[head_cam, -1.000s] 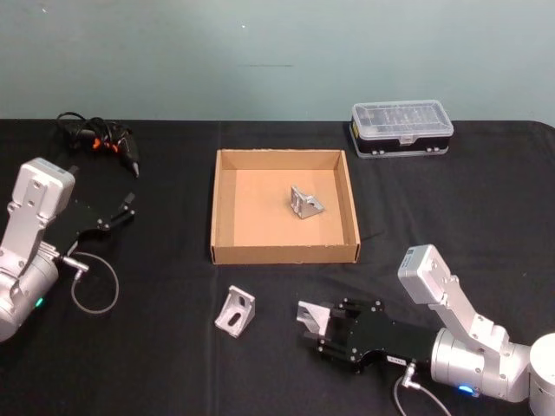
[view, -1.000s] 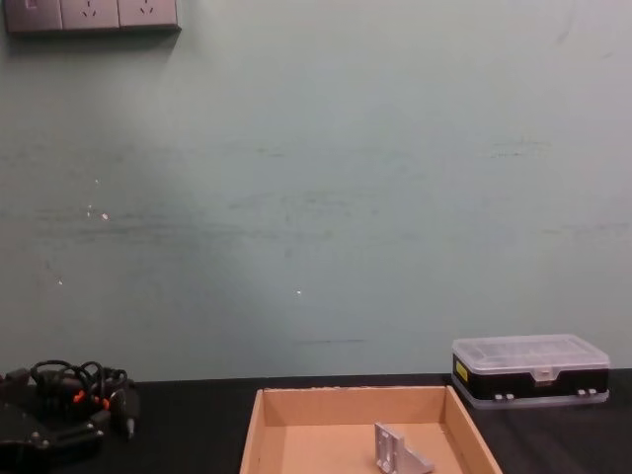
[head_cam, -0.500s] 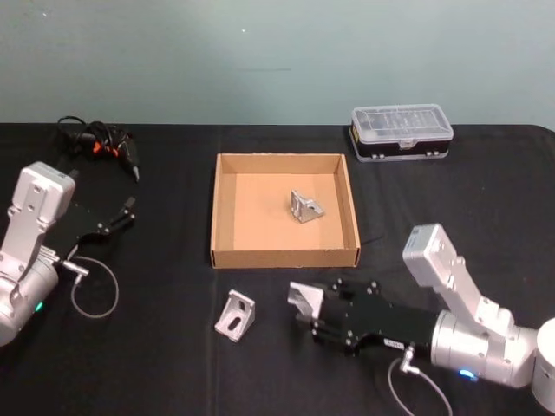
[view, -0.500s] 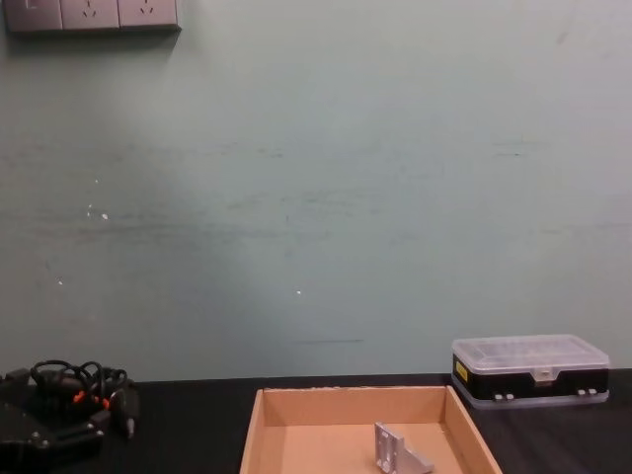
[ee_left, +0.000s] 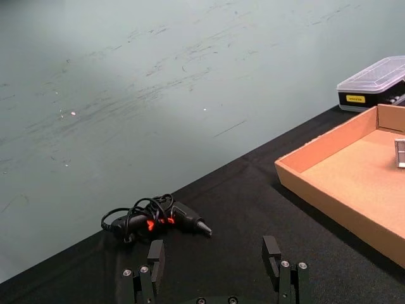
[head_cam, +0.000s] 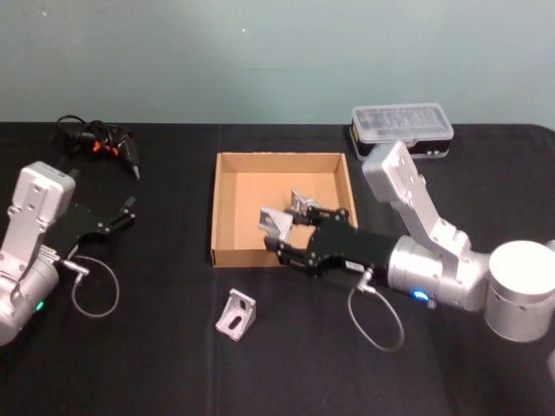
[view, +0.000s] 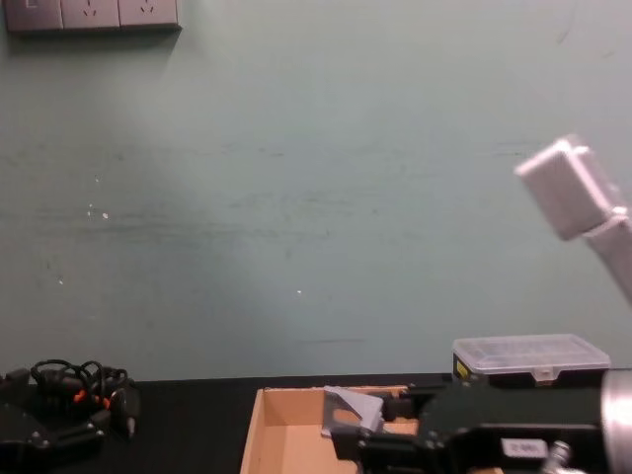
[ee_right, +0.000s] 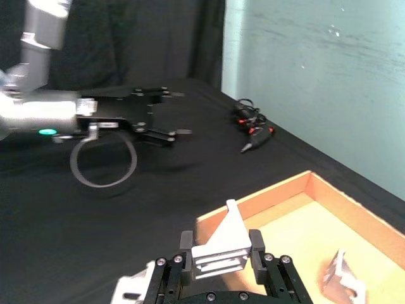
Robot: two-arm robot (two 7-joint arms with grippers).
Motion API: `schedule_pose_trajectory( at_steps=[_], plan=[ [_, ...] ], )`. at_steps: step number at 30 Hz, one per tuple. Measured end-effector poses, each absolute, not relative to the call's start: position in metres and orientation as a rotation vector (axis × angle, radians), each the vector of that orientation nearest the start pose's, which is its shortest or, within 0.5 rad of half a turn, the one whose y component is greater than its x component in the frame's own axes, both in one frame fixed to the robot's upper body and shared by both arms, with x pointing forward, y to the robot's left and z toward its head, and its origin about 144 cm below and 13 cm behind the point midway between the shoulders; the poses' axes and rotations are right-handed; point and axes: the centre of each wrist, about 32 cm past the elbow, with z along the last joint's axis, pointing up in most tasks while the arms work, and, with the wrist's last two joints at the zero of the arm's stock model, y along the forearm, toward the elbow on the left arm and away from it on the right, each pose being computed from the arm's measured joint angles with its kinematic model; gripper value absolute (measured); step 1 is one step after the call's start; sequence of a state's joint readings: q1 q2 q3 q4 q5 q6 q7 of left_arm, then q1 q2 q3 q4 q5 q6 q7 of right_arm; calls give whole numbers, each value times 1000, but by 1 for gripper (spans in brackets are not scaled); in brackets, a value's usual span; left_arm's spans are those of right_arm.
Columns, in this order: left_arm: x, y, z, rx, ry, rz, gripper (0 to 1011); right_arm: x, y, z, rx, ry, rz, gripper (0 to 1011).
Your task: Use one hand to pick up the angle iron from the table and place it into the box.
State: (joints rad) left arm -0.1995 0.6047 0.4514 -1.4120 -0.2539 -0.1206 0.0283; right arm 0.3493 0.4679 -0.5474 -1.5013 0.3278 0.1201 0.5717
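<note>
My right gripper (head_cam: 279,232) is shut on a silver angle iron (head_cam: 276,220) and holds it in the air over the front wall of the tan cardboard box (head_cam: 227,254). In the right wrist view the angle iron (ee_right: 223,239) sits clamped between the fingers, above the box's rim (ee_right: 271,194). A second angle iron (head_cam: 303,203) lies inside the box. A third angle iron (head_cam: 235,314) rests on the black table (head_cam: 156,364) in front of the box. My left gripper (head_cam: 127,211) is parked at the left, open and holding nothing.
A clear-lidded plastic case (head_cam: 401,126) stands behind the box's right corner. A black tool with a coiled cable (head_cam: 100,143) lies at the back left. A loop of cable (head_cam: 94,286) hangs from the left wrist onto the table.
My right gripper has carried the angle iron from the table's front up and back to the box's front wall. The left arm has stayed put.
</note>
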Motion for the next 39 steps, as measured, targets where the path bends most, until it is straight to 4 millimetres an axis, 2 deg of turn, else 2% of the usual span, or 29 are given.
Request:
schedule_pose_trajectory(
  at_steps=[5, 10, 24, 39],
  plan=[
    [489, 310, 1140, 304, -285, 1248, 1011, 543, -207, 1194, -285, -66, -591, 531],
    [489, 310, 1140, 305, -285, 1248, 1011, 559, -197, 1191, -320, -57, -604, 531],
    [489, 310, 1140, 305, -285, 1248, 1012, 582, -182, 1186, -414, -38, -627, 531],
    [489, 310, 1140, 304, -285, 1248, 1011, 602, -176, 1183, -478, -23, -636, 531]
  ],
)
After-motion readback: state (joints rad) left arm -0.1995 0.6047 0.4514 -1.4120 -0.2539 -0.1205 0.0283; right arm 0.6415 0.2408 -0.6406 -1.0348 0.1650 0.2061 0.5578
